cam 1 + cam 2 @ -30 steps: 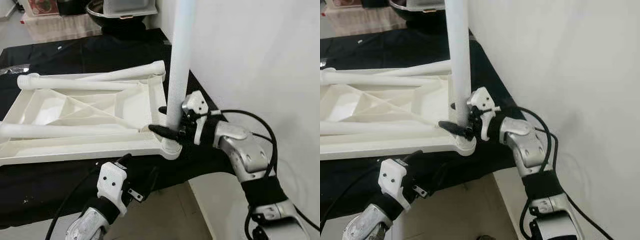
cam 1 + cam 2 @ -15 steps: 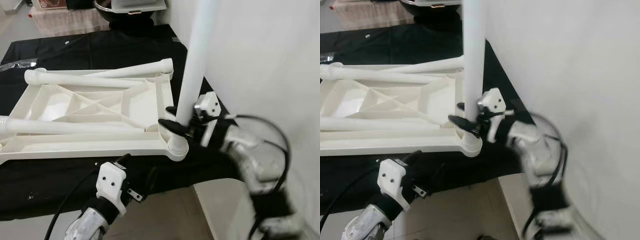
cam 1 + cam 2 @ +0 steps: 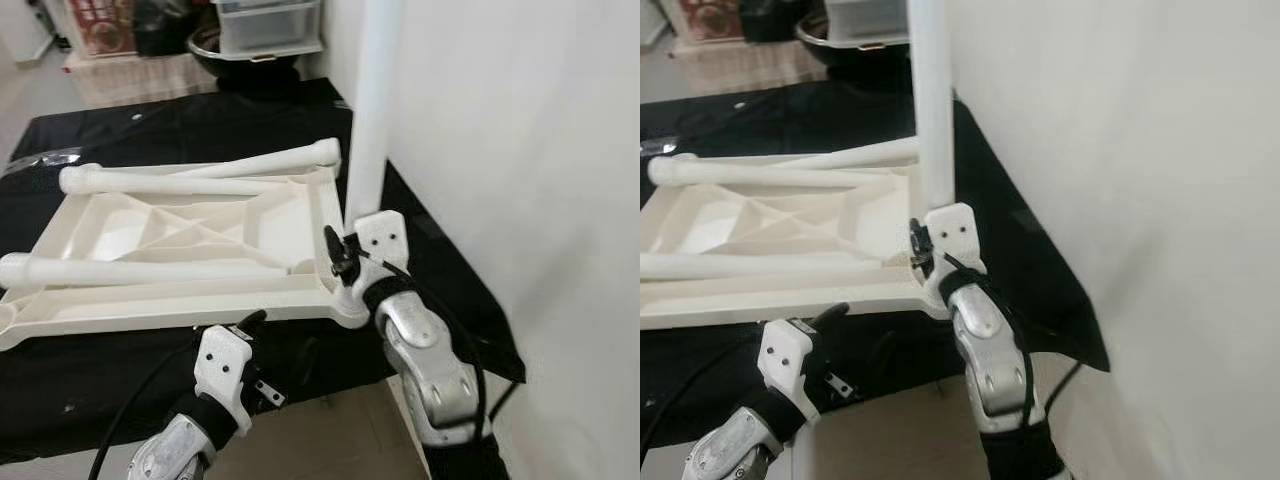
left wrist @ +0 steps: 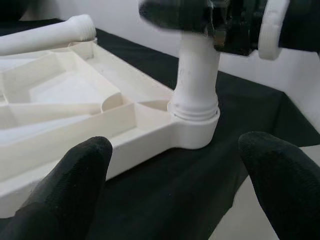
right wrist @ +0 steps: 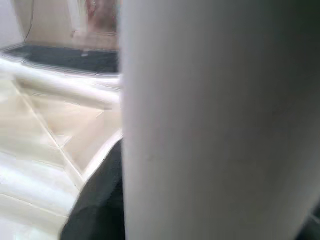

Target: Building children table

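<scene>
Upturned white tabletop (image 3: 190, 240) is lying on the black-covered desk (image 3: 200, 120). Right gripper (image 3: 345, 262) is clamping its fingers on the upright leg (image 3: 372, 110), seated in the near right corner socket (image 4: 192, 127). Since a second ago the leg, briefly tilted, is standing vertical again and the forearm has swung round: likely screwing home. Left gripper (image 4: 175, 175) is hovering above the near part of the desk, fingers (image 4: 75, 175) apart. Three legs are lying loose. No legible writing.
</scene>
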Available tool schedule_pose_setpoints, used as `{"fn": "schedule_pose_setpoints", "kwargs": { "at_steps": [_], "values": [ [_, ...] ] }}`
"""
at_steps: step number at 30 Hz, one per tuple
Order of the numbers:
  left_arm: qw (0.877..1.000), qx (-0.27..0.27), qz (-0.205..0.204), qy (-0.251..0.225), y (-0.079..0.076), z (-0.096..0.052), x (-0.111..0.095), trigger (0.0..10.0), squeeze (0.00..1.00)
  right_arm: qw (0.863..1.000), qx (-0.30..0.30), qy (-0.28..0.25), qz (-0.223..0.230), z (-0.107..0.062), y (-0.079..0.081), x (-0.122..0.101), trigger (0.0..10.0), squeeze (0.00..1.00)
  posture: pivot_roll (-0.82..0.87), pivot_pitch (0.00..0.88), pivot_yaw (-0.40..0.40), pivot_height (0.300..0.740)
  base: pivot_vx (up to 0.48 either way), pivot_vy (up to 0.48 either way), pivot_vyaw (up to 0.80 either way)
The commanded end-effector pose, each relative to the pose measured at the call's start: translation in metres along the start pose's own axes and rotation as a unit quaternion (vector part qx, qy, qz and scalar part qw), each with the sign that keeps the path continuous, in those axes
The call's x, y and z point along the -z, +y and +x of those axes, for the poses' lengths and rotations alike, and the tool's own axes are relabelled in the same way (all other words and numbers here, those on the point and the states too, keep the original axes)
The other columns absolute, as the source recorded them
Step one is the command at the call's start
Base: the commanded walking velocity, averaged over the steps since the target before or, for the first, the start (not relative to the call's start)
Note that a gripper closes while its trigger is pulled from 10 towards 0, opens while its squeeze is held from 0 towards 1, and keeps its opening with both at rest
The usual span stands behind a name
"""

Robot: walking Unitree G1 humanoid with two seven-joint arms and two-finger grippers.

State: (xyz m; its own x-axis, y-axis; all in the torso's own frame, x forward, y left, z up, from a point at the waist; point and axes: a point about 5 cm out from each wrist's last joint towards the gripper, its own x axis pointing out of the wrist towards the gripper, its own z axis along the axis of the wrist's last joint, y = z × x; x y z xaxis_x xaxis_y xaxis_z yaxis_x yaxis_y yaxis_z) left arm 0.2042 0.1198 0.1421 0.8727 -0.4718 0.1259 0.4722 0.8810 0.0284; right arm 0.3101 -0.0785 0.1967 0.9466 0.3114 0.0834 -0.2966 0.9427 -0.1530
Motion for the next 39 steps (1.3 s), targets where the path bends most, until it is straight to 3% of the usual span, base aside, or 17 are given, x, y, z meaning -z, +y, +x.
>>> {"fn": "schedule_pose_setpoints", "kwargs": {
  "at_steps": [1, 5, 6, 7, 10, 11, 12, 17, 22, 23, 25, 26, 34, 36, 37, 38, 39],
  "values": [
    [1.000, -0.004, 0.000, 0.011, 0.001, -0.003, 0.005, 10.0, 0.00, 0.999, -0.017, 0.012, 0.028, 0.001, -0.001, 0.008, 10.0, 1.00, 0.03, 0.141, -0.013, 0.740, 0.000, 0.000, 0.00],
    [1.000, -0.004, -0.001, 0.010, 0.001, -0.003, 0.004, 10.0, 0.00, 0.989, -0.114, -0.050, 0.076, 0.002, -0.005, -0.014, 10.0, 1.00, 0.03, 0.147, -0.017, 0.740, 0.000, 0.000, 0.00],
    [1.000, -0.004, -0.001, 0.009, 0.001, -0.003, 0.004, 10.0, 0.00, 0.984, -0.154, -0.060, 0.065, 0.001, -0.012, -0.019, 10.0, 1.00, 0.03, 0.150, -0.020, 0.740, 0.000, 0.000, 0.00],
    [1.000, -0.004, -0.001, 0.008, 0.000, -0.003, 0.004, 10.0, 0.00, 0.979, -0.191, -0.060, 0.047, 0.001, -0.019, -0.021, 10.0, 0.87, 0.03, 0.151, -0.022, 0.740, 0.000, 0.000, 0.00],
    [1.000, -0.005, -0.001, 0.008, 0.000, -0.003, 0.004, 10.0, 0.00, 0.975, -0.214, -0.058, 0.034, 0.001, -0.023, -0.022, 10.0, 0.87, 0.03, 0.151, -0.023, 0.740, 0.000, 0.000, 0.00],
    [1.000, -0.005, -0.001, 0.007, 0.000, -0.003, 0.003, 10.0, 0.00, 0.970, -0.236, -0.055, 0.011, 0.001, -0.030, -0.022, 10.0, 0.22, 0.04, 0.157, -0.026, 0.740, 0.000, 0.000, 0.00],
    [1.000, -0.005, -0.001, 0.007, -0.001, -0.003, 0.003, 10.0, 0.00, 0.963, -0.263, -0.051, -0.004, 0.001, -0.038, -0.024, 10.0, 0.00, 0.05, 0.157, -0.028, 0.740, 0.000, 0.000, 0.00],
    [1.000, -0.006, -0.002, 0.007, -0.001, -0.006, 0.002, 10.0, 0.00, 0.943, -0.326, -0.042, -0.044, 0.004, -0.065, -0.035, 10.0, 0.00, 0.05, 0.160, -0.026, 0.740, 0.000, 0.000, 0.00],
    [1.000, -0.004, -0.003, 0.008, -0.002, -0.009, 0.002, 10.0, 0.00, 0.928, -0.367, -0.049, -0.044, 0.006, -0.074, -0.049, 9.9, 0.00, 0.06, 0.163, -0.033, 0.740, 0.000, 0.000, 0.00],
    [1.000, -0.004, -0.004, 0.008, -0.003, -0.009, 0.001, 10.0, 0.00, 0.921, -0.384, -0.050, -0.044, 0.006, -0.077, -0.052, 2.7, 0.00, 0.06, 0.164, -0.035, 0.740, 0.000, 0.000, 0.00],
    [1.000, -0.004, -0.004, 0.008, -0.003, -0.009, 0.001, 10.0, 0.00, 0.921, -0.384, -0.050, -0.044, 0.006, -0.077, -0.052, 2.7, 0.00, 0.06, 0.164, -0.035, 0.740, 0.000, 0.000, 0.00],
    [1.000, -0.004, -0.004, 0.008, -0.003, -0.009, 0.001, 10.0, 0.00, 0.914, -0.401, -0.047, -0.040, 0.006, -0.078, -0.053, 0.0, 0.00, 0.07, 0.164, -0.037, 0.740, 0.000, 0.000, 0.00],
    [1.000, -0.007, -0.004, 0.005, -0.004, -0.009, 0.001, 10.0, 0.00, 0.893, -0.450, -0.015, -0.011, -0.004, -0.082, -0.037, 0.0, 0.00, 0.06, 0.162, -0.046, 0.740, 0.000, 0.000, 0.00],
    [1.000, -0.007, -0.004, 0.004, -0.004, -0.009, 0.001, 10.0, 0.00, 0.897, -0.441, -0.007, 0.000, -0.007, -0.082, -0.031, 0.0, 0.00, 0.05, 0.161, -0.048, 0.740, 0.000, 0.000, 0.00],
    [1.000, -0.008, -0.004, 0.003, -0.004, -0.008, 0.001, 10.0, 0.00, 0.907, -0.421, 0.000, 0.005, -0.010, -0.080, -0.023, 0.0, 0.00, 0.05, 0.160, -0.053, 0.740, 0.000, 0.000, 0.00],
    [1.000, -0.008, -0.004, 0.003, -0.004, -0.008, 0.001, 10.0, 0.00, 0.936, -0.351, 0.029, 0.023, -0.008, -0.074, -0.008, 0.0, 0.00, 0.04, 0.159, -0.058, 0.740, 0.000, 0.000, 0.00],
    [1.000, -0.008, -0.004, 0.003, -0.004, -0.008, 0.001, 10.0, 0.00, 0.936, -0.351, 0.029, 0.023, -0.008, -0.074, -0.008, 0.0, 0.00, 0.04, 0.159, -0.058, 0.740, 0.000, 0.000, 0.00]
  ]
}}
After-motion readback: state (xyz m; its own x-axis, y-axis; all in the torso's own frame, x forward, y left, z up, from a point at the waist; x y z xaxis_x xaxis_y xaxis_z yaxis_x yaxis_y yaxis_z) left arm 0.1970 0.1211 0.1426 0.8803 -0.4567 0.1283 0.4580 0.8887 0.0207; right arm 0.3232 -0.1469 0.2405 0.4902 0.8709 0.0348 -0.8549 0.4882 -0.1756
